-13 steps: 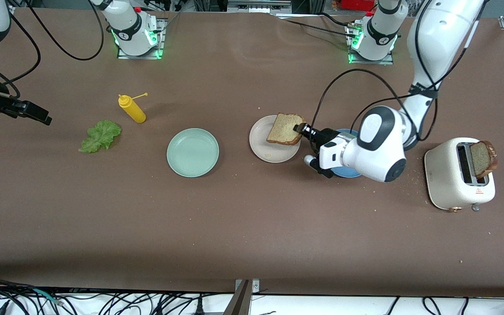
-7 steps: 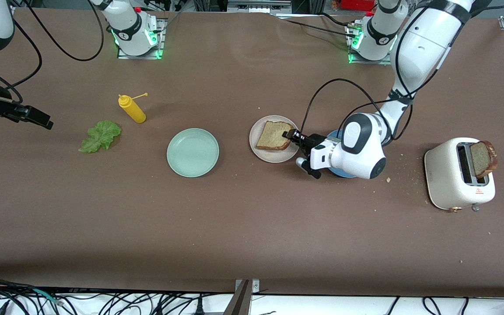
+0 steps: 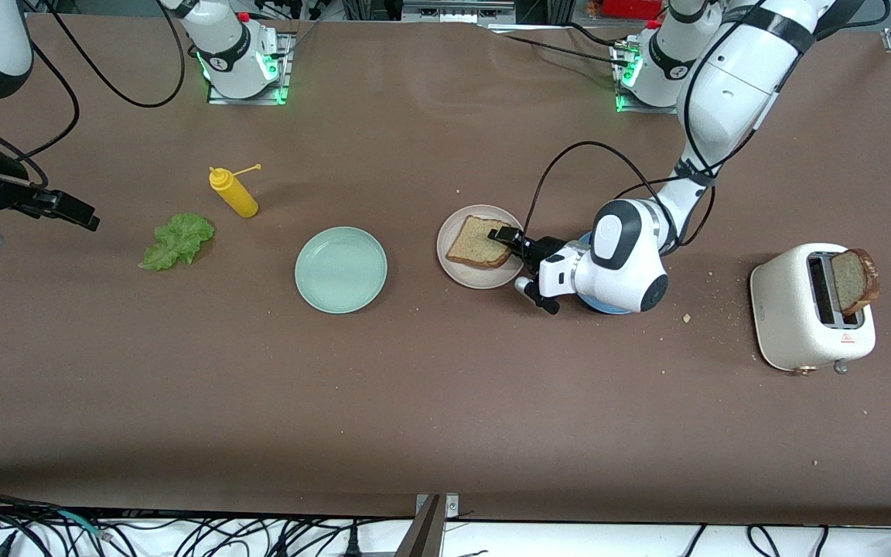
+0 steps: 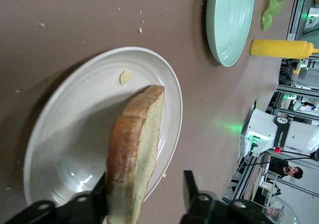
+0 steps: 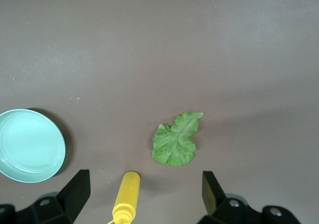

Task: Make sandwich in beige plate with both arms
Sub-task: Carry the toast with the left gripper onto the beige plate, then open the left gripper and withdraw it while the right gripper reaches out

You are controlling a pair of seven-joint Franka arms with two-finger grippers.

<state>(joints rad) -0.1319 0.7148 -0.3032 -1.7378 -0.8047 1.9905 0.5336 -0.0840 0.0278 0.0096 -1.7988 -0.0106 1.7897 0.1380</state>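
On the beige plate point(image 3: 457, 271), bread slice point(image 3: 476, 243) still tilted, left gripper point(image 3: 504, 237) newly parted, right gripper point(image 5: 144, 186) open

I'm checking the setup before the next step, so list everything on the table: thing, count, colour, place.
Beige plate: one, cream-beige, mid-table, toward the left arm's end.
Bread slice: one, brown, on the beige plate, one edge between the left gripper's fingers.
Mint green plate: one, pale green, beside the beige plate, toward the right arm's end.
Blue plate: one, blue, mostly hidden under the left arm.
Toaster: one, cream-white, at the left arm's end.
Second bread slice: one, brown, standing in the toaster.
Lettuce leaf: one, green, toward the right arm's end.
Mustard bottle: one, yellow, beside the lettuce leaf.
Left gripper: black, open, at the bread slice.
Right gripper: black, open, waiting over the lettuce leaf.
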